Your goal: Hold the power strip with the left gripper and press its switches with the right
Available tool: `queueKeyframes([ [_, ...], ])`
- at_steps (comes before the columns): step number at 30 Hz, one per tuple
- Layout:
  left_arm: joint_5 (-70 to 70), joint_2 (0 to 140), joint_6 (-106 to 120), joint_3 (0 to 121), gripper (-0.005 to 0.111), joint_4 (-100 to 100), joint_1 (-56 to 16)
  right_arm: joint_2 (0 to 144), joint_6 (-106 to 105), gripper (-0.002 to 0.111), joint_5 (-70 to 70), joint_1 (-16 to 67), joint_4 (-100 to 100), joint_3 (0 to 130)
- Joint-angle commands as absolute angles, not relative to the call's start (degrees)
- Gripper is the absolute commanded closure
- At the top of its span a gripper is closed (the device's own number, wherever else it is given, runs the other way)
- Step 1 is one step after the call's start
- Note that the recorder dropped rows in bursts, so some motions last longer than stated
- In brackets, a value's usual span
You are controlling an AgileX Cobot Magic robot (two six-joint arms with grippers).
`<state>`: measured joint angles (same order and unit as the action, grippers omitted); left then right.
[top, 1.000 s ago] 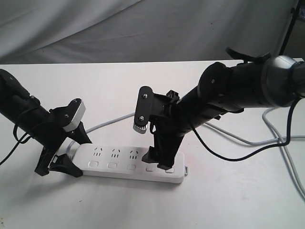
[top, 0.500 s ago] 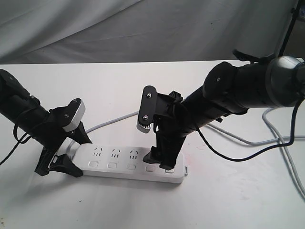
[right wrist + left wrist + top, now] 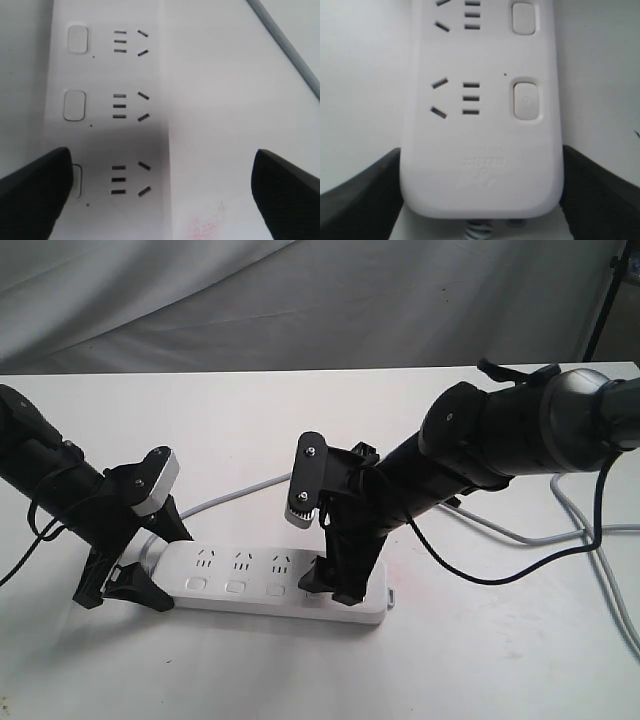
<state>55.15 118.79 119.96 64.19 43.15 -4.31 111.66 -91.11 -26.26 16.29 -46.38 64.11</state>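
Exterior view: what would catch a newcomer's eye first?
A long white power strip lies on the white table, near the front. The left arm has its jaws clamped around the strip's left end, while the bulky black right arm leans down with one jaw tip at a button near the right end.

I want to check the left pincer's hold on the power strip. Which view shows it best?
The left wrist view: both fingers sit against the sides of the power strip at its cord end. The exterior view shows the left pincer there from afar, contact unclear. The right wrist view misses it.
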Motion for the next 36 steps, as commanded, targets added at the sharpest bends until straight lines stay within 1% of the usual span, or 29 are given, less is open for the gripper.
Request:
queueKeyframes([
  [1,55.3,118.7,120.0,64.0,0.107,43.0,-4.6,112.3,-91.6,0.02,-25.9,15.9,-46.8,63.8],
  [15,55.3,118.7,120.0,64.0,0.107,43.0,-4.6,112.4,-90.6,0.02,-28.0,15.9,-43.4,63.7],
  [21,55.3,118.7,120.0,64.0,0.107,43.0,-4.6,112.4,-91.2,0.02,-20.4,16.1,-43.4,60.4],
  [36,55.3,118.7,120.0,64.0,0.107,43.0,-4.6,114.0,-91.6,0.02,-21.4,16.1,-43.4,60.4],
])
